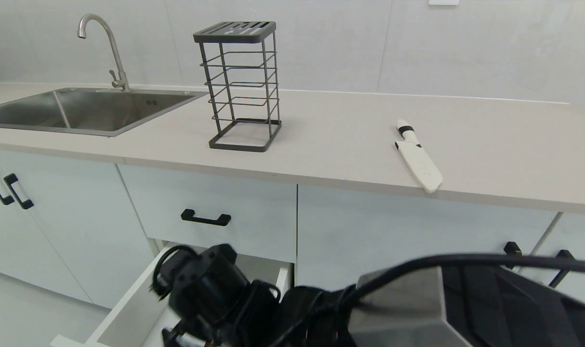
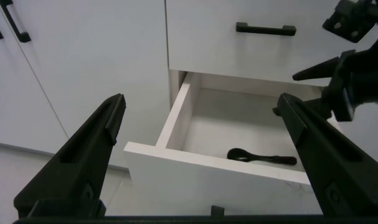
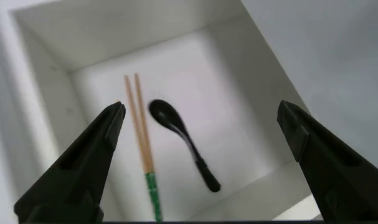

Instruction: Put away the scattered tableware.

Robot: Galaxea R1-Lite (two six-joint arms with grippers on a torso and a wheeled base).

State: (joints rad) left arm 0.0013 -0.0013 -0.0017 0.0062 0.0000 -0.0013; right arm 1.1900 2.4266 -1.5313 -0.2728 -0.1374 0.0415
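A white knife (image 1: 418,159) with a black band lies on the counter near its front edge, to the right. The lower drawer (image 1: 128,308) stands pulled out. Inside it lie a black spoon (image 3: 182,143) (image 2: 260,157) and a pair of wooden chopsticks (image 3: 142,137) with green ends, side by side. My right gripper (image 3: 201,109) hangs open and empty above the drawer, over the spoon. It also appears in the left wrist view as the right gripper (image 2: 344,81). My left gripper (image 2: 201,99) is open and empty, low in front of the drawer's front panel (image 2: 207,180).
A black wire knife rack (image 1: 242,86) stands upright on the counter, left of the knife. A steel sink (image 1: 80,108) with a faucet (image 1: 104,48) is at the far left. The upper drawer with its black handle (image 1: 206,219) is closed above the open one.
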